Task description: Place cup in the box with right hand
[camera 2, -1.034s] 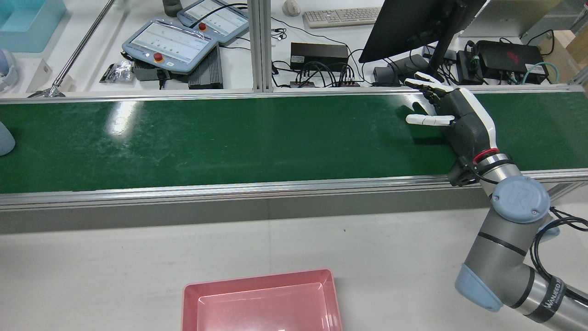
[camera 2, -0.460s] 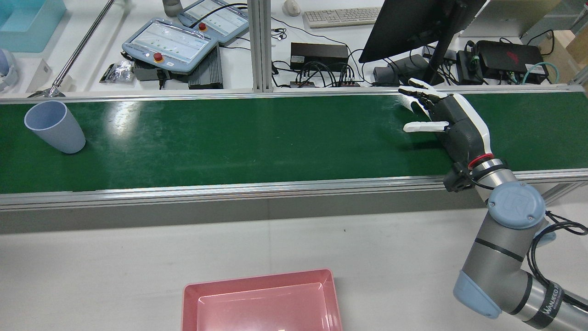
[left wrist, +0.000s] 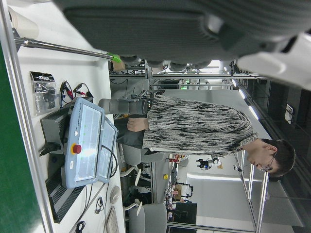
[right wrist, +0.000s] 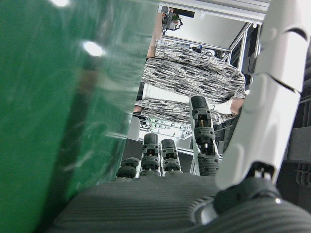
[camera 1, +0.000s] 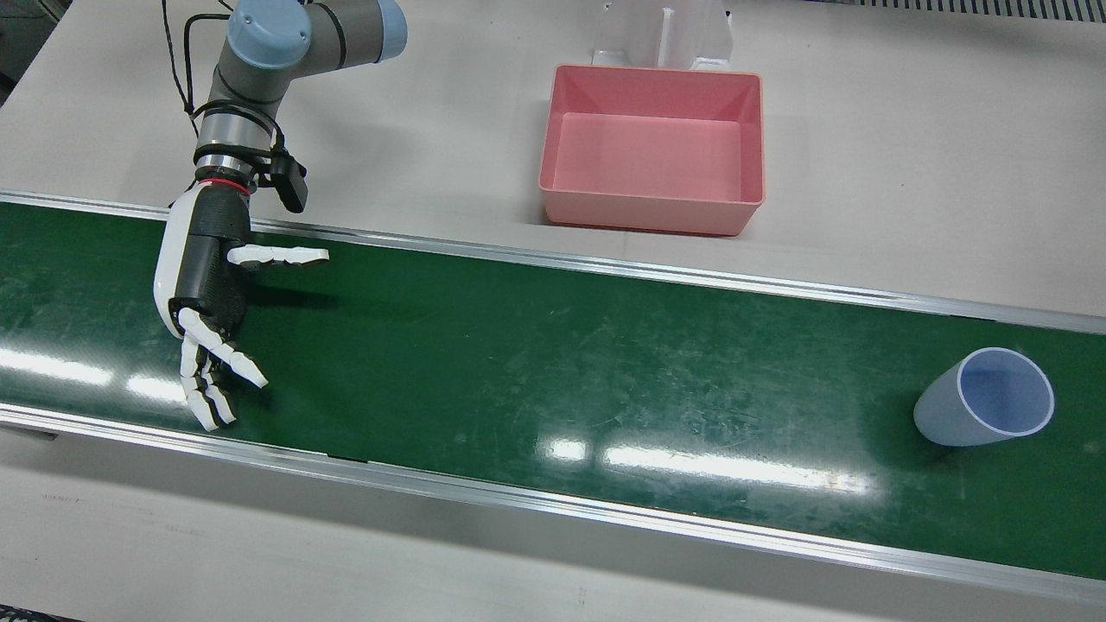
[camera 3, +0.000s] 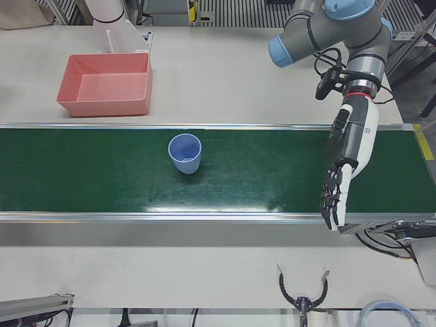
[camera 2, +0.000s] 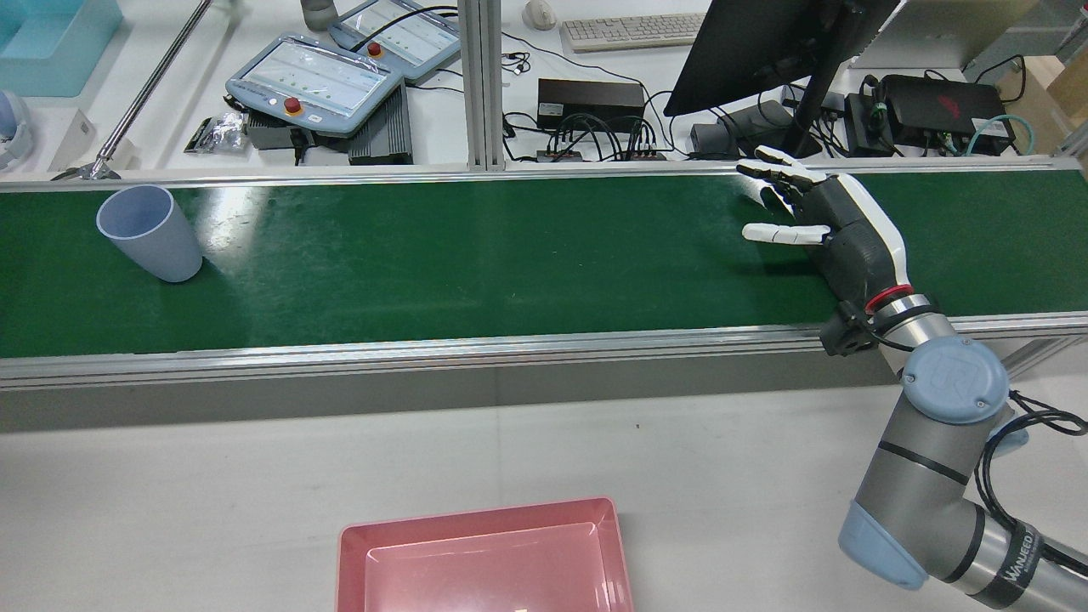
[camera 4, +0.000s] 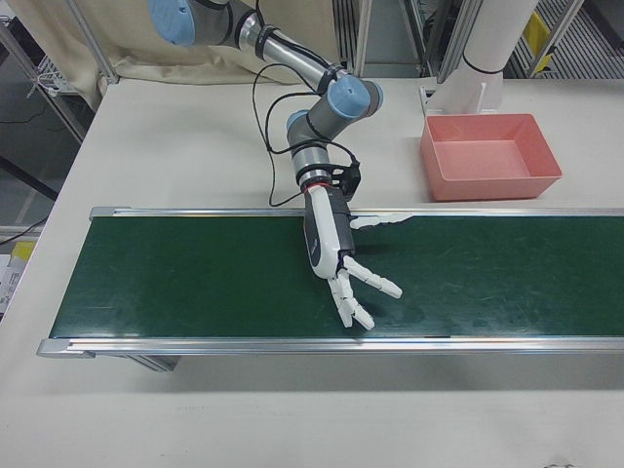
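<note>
A pale blue cup (camera 1: 985,399) stands upright on the green conveyor belt (camera 1: 553,363), also seen in the rear view (camera 2: 149,234) and left-front view (camera 3: 184,152). The pink box (camera 1: 652,212) sits empty on the white table beside the belt, also in the rear view (camera 2: 484,518) and right-front view (camera 4: 487,185). My right hand (camera 1: 203,285) is open over the belt, fingers spread, far from the cup; it also shows in the rear view (camera 2: 837,225) and right-front view (camera 4: 327,239). My left hand (camera 3: 347,153) is open out of sight of the other views.
Aluminium rails (camera 2: 425,348) edge the belt. Behind it a bench holds teach pendants (camera 2: 314,85), a monitor (camera 2: 765,42) and cables. A person (left wrist: 194,128) stands beyond the bench. A white pedestal (camera 1: 665,34) stands behind the box.
The cup came into the rear view from the left and rode the belt rightward. My right hand stayed almost where it was, still open.
</note>
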You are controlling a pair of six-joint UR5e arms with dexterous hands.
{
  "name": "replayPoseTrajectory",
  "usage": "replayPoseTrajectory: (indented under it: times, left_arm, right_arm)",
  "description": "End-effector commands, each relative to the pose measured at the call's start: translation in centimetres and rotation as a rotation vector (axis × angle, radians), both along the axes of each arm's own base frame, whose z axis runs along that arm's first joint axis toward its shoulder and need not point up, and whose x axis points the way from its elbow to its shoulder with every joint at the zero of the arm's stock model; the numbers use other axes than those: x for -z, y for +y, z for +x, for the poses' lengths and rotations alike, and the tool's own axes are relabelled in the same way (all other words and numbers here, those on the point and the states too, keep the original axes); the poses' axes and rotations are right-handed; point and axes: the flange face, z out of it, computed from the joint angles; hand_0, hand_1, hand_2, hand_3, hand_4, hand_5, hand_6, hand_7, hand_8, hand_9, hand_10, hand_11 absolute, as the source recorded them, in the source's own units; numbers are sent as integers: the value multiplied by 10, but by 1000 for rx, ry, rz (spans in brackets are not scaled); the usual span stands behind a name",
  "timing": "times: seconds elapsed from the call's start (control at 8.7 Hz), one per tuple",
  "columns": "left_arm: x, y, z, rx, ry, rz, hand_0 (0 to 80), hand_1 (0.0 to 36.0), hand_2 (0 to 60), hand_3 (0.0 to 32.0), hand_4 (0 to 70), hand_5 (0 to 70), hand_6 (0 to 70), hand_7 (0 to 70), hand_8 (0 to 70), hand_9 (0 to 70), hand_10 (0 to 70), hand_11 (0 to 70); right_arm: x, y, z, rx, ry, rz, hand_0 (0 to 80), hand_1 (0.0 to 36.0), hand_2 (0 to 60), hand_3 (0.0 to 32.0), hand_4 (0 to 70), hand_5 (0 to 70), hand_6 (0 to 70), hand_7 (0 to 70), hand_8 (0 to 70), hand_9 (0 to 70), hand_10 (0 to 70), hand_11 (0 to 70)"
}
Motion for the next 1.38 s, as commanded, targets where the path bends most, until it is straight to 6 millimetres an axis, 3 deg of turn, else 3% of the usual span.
replayPoseTrajectory:
  times: [0.0,0.11,0.34,0.46,0.57,0.8,0.92,1.03,1.15,1.26]
  left_arm:
    - [0,0,0,0,0,0,0,0,0,0,0,0,0,0,0,0,0,0]
    - [0,0,0,0,0,0,0,0,0,0,0,0,0,0,0,0,0,0]
    - [0,0,0,0,0,0,0,0,0,0,0,0,0,0,0,0,0,0]
    - [-1,0,0,0,0,-2,0,0,0,0,0,0,0,0,0,0,0,0]
    - [-1,0,0,0,0,0,0,0,0,0,0,0,0,0,0,0,0,0]
    - [-1,0,0,0,0,-2,0,0,0,0,0,0,0,0,0,0,0,0]
    - [0,0,0,0,0,0,0,0,0,0,0,0,0,0,0,0,0,0]
    - [-1,0,0,0,0,-2,0,0,0,0,0,0,0,0,0,0,0,0]
    - [-1,0,0,0,0,-2,0,0,0,0,0,0,0,0,0,0,0,0]
    - [-1,0,0,0,0,-2,0,0,0,0,0,0,0,0,0,0,0,0]
  right_arm:
    - [1,0,0,1,-3,1,551,127,0,0,220,62,60,197,104,189,38,72]
    - [1,0,1,-1,-3,1,539,143,47,0,196,62,59,196,104,189,37,71]
    - [0,0,1,-1,-2,0,539,146,47,0,191,63,59,196,104,190,34,67]
    - [0,0,2,-3,1,1,531,165,97,0,168,63,59,196,104,189,33,66]
    - [0,0,2,-3,1,1,542,147,48,0,193,62,59,196,104,190,32,64]
    - [0,0,3,-4,1,1,546,136,23,0,211,62,59,196,104,190,34,67]
    - [-1,-1,3,-4,2,0,530,163,97,0,178,62,60,198,105,191,35,68]
    - [-1,-1,3,-4,4,0,546,136,24,0,214,62,59,198,105,191,34,66]
    - [0,0,2,-3,3,1,539,145,49,0,203,62,60,198,104,190,34,67]
    - [0,0,3,-4,2,1,548,126,0,0,229,62,60,199,105,191,35,68]
